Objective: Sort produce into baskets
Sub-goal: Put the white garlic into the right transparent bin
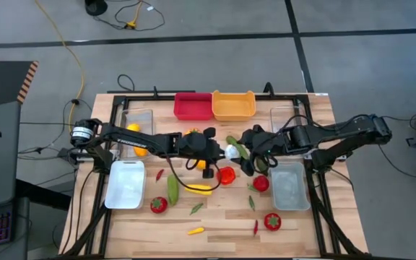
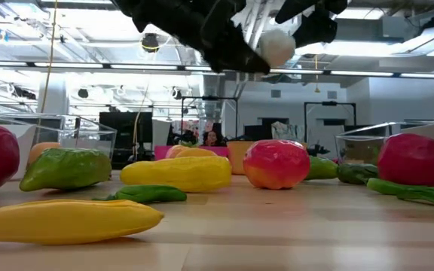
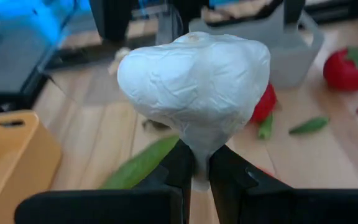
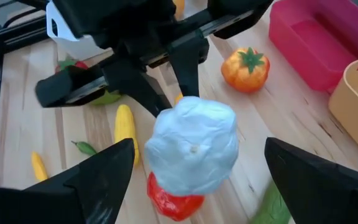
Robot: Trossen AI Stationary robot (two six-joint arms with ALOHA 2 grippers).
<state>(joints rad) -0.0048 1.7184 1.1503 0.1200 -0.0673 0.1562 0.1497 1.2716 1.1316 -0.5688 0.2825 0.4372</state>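
Observation:
A white garlic (image 1: pixel 231 152) is held above the middle of the table by my left gripper (image 1: pixel 222 151), which is shut on it. The garlic fills the left wrist view (image 3: pixel 194 93) and shows high up in the low view (image 2: pixel 277 45). My right gripper (image 1: pixel 246 153) faces it from the right and is wide open. In the right wrist view its fingers stand on either side of the garlic (image 4: pixel 194 152) without touching it. Tomatoes (image 1: pixel 158 205), a red pepper (image 1: pixel 227 175), a green cucumber (image 1: pixel 172 188) and a yellow piece (image 1: pixel 200 189) lie on the table. My left gripper pinches the garlic's narrow stem end (image 3: pixel 197 158) between its two fingers (image 3: pixel 176 168). The fingers come roughly level from the table's left. The bulb sticks out beyond the fingertips toward the right gripper, lifted clear of the table.
A red bin (image 1: pixel 193 105) and an orange-yellow bin (image 1: pixel 234 105) stand at the far edge. Clear tubs (image 1: pixel 137 128) (image 1: pixel 287 119) and white trays (image 1: pixel 126 184) (image 1: pixel 290 185) flank the middle. Chilies (image 1: pixel 196 231) (image 1: pixel 256 227) and a tomato (image 1: pixel 272 221) lie near the front.

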